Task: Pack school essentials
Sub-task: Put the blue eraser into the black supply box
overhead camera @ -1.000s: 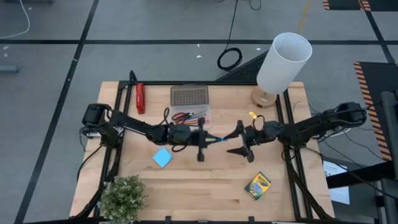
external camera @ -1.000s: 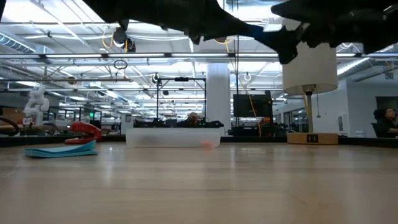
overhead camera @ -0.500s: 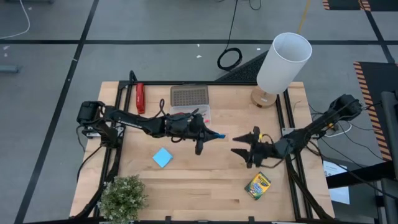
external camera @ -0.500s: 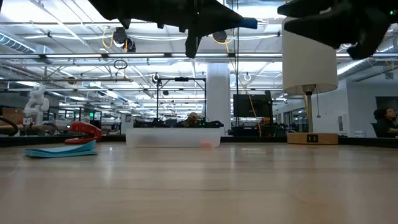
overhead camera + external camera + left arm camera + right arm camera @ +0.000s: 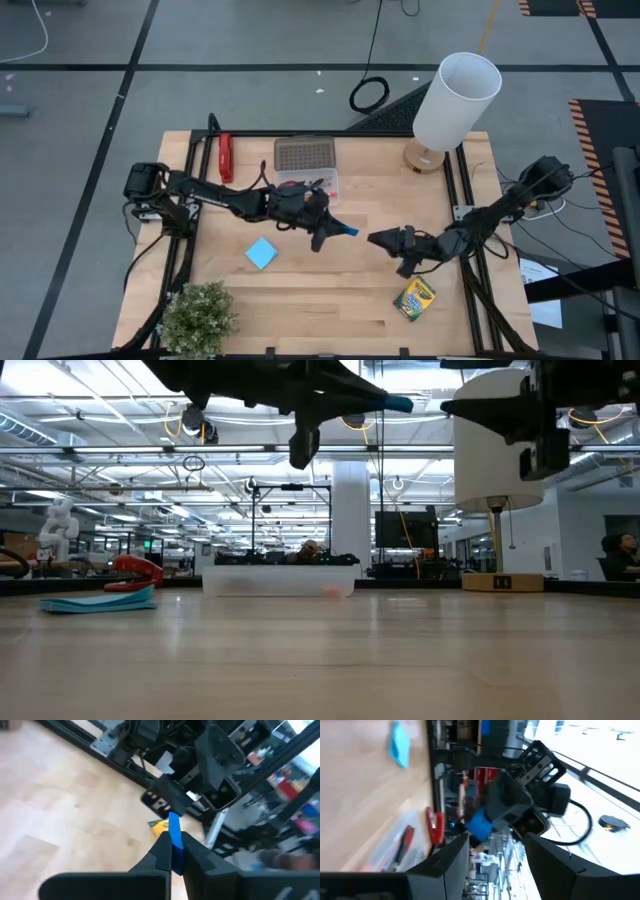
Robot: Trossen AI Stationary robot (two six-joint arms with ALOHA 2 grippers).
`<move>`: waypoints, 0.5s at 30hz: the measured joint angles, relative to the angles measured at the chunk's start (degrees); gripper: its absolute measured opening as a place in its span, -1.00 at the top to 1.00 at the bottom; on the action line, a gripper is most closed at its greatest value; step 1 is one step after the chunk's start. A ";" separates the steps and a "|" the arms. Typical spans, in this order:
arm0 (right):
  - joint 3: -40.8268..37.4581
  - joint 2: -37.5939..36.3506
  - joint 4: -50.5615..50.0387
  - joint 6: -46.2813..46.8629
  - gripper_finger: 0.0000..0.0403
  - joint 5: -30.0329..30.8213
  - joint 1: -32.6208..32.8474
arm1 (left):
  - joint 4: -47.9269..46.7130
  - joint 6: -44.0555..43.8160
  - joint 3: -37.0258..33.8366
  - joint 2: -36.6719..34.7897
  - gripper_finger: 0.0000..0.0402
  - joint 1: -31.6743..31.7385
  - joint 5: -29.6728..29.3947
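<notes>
Aloft, left pincer (image 5: 172, 851) clenched on blue eraser (image 5: 174, 836); right pincer (image 5: 496, 851) released, nearby.

Note pad (image 5: 261, 253) left of crayon box (image 5: 413, 298)

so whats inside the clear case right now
The clear case holds red-handled scissors and some pencils. The left pincer, shut on a blue eraser, and its arm cover part of it, so other contents can't be seen.

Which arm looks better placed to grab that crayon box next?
The right one, probably. Its open pincer hovers high up near the crayon box, while the left pincer sits farther off and already grips a small blue item.
</notes>
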 joint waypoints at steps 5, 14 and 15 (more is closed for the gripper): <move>0.00 0.09 -0.31 -0.63 0.08 -4.03 -2.83 | 1.55 -7.47 0.00 0.00 0.90 0.37 4.42; 0.00 0.07 -1.07 -11.12 0.09 -10.30 -5.57 | 2.49 -14.85 0.00 0.02 0.91 0.84 6.80; 0.00 0.07 -1.04 -11.82 0.09 -11.22 -5.76 | 2.48 -15.00 0.00 0.02 0.93 0.96 6.49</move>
